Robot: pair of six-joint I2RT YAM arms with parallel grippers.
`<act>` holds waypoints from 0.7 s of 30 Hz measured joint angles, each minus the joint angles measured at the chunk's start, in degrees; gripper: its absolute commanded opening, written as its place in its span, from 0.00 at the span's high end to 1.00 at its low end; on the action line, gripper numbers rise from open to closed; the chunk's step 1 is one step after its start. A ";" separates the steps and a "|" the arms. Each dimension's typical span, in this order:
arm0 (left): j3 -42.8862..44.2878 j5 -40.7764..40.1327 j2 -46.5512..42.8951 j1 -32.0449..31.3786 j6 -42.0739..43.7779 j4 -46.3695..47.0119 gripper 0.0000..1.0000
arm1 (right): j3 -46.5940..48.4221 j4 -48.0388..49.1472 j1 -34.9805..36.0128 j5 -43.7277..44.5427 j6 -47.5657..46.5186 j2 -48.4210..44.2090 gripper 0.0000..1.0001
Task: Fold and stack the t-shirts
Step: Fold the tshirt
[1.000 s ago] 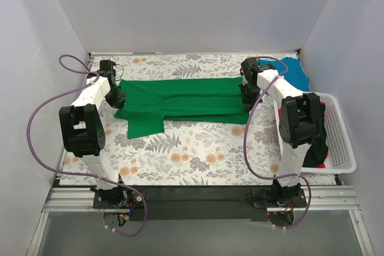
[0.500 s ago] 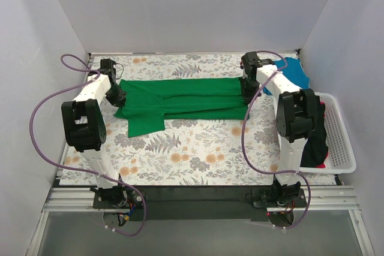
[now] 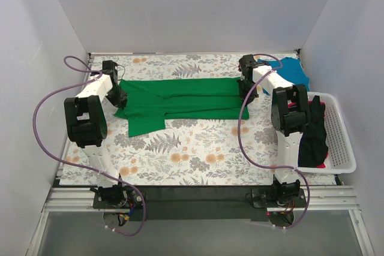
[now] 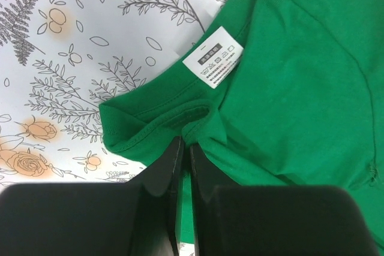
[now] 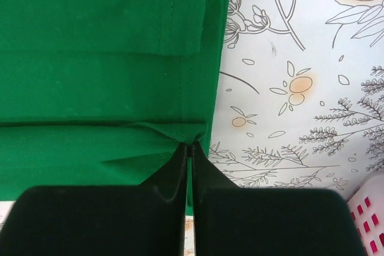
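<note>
A bright green t-shirt [image 3: 180, 103] lies folded lengthwise into a long band across the far half of the table. My left gripper [image 3: 120, 99] is shut on its collar end; the left wrist view shows the collar hem pinched between the fingertips [image 4: 186, 142], with the white label [image 4: 213, 57] just beyond. My right gripper [image 3: 246, 95] is shut on the bottom hem at the band's right end, the fabric bunched at the tips [image 5: 191, 144]. One green sleeve [image 3: 146, 125] sticks out toward the near side. A teal-blue t-shirt [image 3: 295, 71] lies at the far right corner.
A white slotted basket [image 3: 339, 139] stands at the right edge, holding black and red-pink fabric [image 3: 313, 142]. The flower-printed tablecloth [image 3: 192, 154] covers the table. Walls close in at the back and both sides. Purple cables loop off both arms.
Both arms have come down a little, and the green band has shifted slightly with them. Both grips stay shut.
</note>
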 measured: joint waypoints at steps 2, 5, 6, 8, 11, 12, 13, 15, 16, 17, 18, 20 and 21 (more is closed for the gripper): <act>0.00 0.11 0.07 0.02 -0.04 0.39 0.89 | 0.00 0.26 -0.04 0.13 0.11 0.26 0.94; 0.00 0.31 0.04 0.04 0.11 1.33 0.63 | 0.00 0.59 -0.07 0.20 0.44 0.28 0.75; 0.00 0.31 0.04 0.11 -0.02 1.60 0.52 | 0.00 0.66 -0.09 0.26 0.59 0.28 0.70; 0.00 0.28 -0.04 0.26 0.17 2.19 0.34 | 0.00 0.68 -0.17 0.11 0.59 0.26 0.57; -0.83 0.26 -1.38 0.42 0.04 3.13 0.24 | -0.04 0.83 -0.42 -1.11 1.01 -0.13 0.47; -1.40 0.28 -2.29 0.42 0.04 3.28 0.24 | -0.09 0.83 -0.42 -1.44 1.14 -0.50 0.45; -2.12 0.28 -3.41 0.42 0.04 3.52 0.24 | -0.33 1.03 -0.42 -1.95 1.29 -1.27 0.44; -4.42 0.28 -6.58 0.42 0.24 4.17 0.23 | -1.27 1.31 -0.37 -2.89 1.46 -3.72 0.42; -5.79 0.26 -8.76 0.39 0.35 4.07 0.23 | -1.95 1.53 -0.24 -3.43 1.53 -5.68 0.42; -7.39 0.24 -11.04 0.35 0.48 4.09 0.23 | -2.47 1.66 -0.02 -4.09 1.62 -7.41 0.42; -9.20 0.20 -13.66 0.35 0.70 4.35 0.23 | -3.06 2.05 0.20 -4.92 1.73 -8.98 0.41; -13.03 0.20 -18.95 0.28 1.09 4.48 0.23 | -5.03 3.41 1.25 -7.28 1.99 -13.00 0.42; -15.28 0.24 -21.73 0.22 1.36 4.76 0.23 | -6.01 4.17 2.10 -8.74 2.23 -14.75 0.41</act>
